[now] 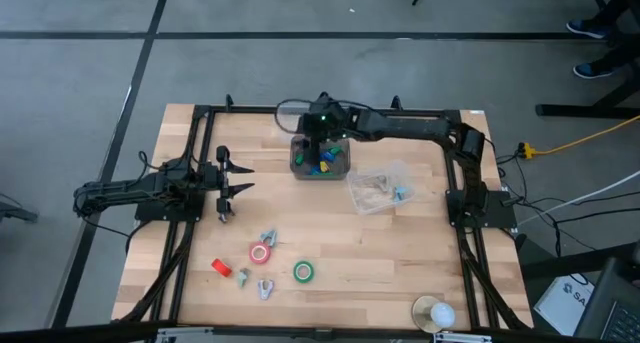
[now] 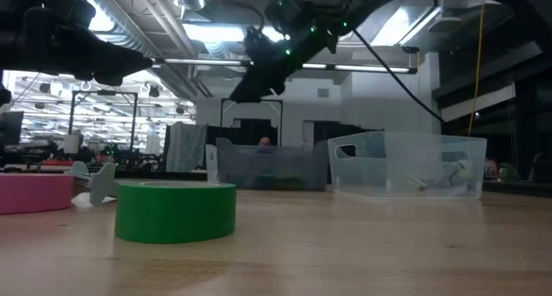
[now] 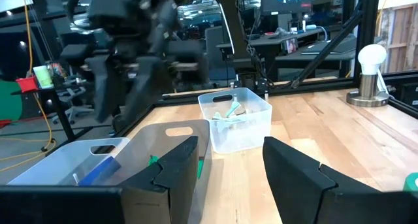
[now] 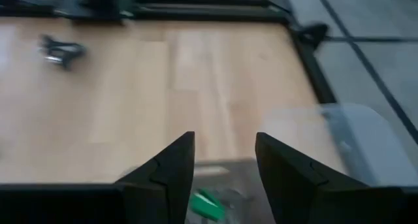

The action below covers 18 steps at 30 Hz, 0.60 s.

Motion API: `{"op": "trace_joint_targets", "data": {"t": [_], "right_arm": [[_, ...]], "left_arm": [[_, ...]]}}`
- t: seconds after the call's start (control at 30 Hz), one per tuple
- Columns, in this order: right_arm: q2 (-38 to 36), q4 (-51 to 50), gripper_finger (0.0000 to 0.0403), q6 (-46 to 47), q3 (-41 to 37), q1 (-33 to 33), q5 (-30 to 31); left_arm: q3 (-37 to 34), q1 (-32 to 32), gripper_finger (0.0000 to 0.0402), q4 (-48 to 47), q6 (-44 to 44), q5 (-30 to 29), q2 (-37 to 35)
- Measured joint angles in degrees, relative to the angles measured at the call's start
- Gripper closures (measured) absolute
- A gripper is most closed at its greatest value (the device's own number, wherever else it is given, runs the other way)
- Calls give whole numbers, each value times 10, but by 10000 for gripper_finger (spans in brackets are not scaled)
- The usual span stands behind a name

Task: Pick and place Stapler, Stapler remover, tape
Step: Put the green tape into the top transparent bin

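From above, the right claw (image 1: 322, 133) hangs over the grey bin (image 1: 301, 163) at the far edge of the bench (image 1: 400, 253); the pink tape (image 1: 260, 252) and green tape (image 1: 303, 272) lie near the front. At bench level, the green roll sits flat. The right wrist shows empty fingers (image 4: 171, 165) parted; the left claw (image 3: 228, 168) waits, likewise parted and empty.

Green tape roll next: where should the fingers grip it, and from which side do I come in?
Come straight down from above. The green tape roll lies flat on the table, hole up, standing clear of the pink roll. I'd pinch across the outer rim, or put one finger in the hole and one outside. The left gripper, open, looks nearer.
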Motion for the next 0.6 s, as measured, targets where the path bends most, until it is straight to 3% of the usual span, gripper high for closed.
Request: {"op": "trace_joint_targets", "data": {"t": [0.23,0.6], "right_arm": [[0,-7,239,1,7,71,-70],[0,-54,239,1,7,187,-79]], "left_arm": [[0,0,233,0,0,0,0],[0,0,233,0,0,0,0]]}}
